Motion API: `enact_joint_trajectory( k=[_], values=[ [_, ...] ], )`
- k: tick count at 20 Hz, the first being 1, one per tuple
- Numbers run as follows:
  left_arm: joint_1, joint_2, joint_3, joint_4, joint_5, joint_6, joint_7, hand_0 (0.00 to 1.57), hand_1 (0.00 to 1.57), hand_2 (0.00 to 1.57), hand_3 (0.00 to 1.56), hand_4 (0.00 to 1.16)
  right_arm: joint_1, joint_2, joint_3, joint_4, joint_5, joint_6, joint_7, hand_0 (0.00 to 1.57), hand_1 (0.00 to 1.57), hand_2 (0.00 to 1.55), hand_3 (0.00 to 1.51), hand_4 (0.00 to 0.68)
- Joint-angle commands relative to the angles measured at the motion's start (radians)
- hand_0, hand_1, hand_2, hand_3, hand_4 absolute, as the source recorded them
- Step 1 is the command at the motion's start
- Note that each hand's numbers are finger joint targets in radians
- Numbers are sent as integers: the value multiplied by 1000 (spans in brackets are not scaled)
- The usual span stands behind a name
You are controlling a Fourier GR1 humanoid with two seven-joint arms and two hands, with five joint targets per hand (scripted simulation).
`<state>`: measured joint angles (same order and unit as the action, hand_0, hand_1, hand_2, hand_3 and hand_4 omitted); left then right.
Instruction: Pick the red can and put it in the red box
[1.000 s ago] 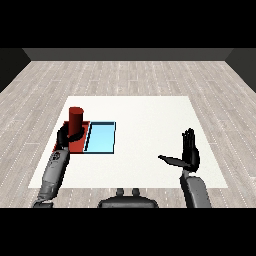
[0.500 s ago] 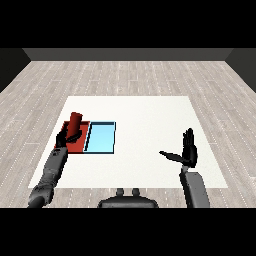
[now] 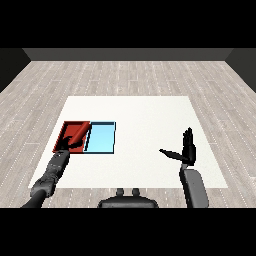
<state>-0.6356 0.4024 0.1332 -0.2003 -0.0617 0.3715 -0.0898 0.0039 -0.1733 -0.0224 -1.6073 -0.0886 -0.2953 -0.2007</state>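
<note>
The red can (image 3: 80,132) lies tilted inside the red tray (image 3: 60,136) at the table's left, its top leaning towards the light blue tray (image 3: 101,138). My left hand (image 3: 67,144) is at the can's near end, over the red tray's front part, fingers curled round the can. Part of the can is hidden by that hand. My right hand (image 3: 189,150) hovers over the table's right side, far from both trays, fingers straight up and thumb spread to the left, holding nothing.
The two trays lie side by side, touching, on the white table (image 3: 145,120). My left forearm (image 3: 50,175) crosses the table's front left edge. A grey plank floor surrounds the table.
My left hand has come down with the can: it stood upright above the red tray a second ago and now lies tilted inside it. The right hand has barely moved.
</note>
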Motion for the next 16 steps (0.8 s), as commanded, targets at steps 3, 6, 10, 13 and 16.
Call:
enact_joint_trajectory(
  k=[3, 6, 10, 13, 16],
  values=[
    [-51, 18, -40, 133, -65, 7, 87, 0, 0, 0, 0, 0, -31, 9, -10, 21, -14, 17, -32, 0, 0, 0, 0, 0],
    [-20, 51, 59, 72, 37, -93, -31, 0, 0, 0, 0, 0, 40, -46, -11, -100, -14, 39, 61, 0, 0, 0, 0, 0],
    [15, 85, 115, 22, 90, -127, -159, 0, 0, 0, 0, 0, 32, -27, 8, -167, -6, 23, 75, 0, 0, 0, 0, 0],
    [18, 59, 234, -110, 218, -179, -376, 0, 0, 0, 0, 0, 41, -33, -14, -162, -34, 49, 24, 0, 0, 0, 0, 0],
    [10, 1, 278, -227, 284, -264, -536, 0, 0, 0, 0, 0, 34, -21, 32, -169, -36, 80, 18, 0, 0, 0, 0, 0]
  ],
)
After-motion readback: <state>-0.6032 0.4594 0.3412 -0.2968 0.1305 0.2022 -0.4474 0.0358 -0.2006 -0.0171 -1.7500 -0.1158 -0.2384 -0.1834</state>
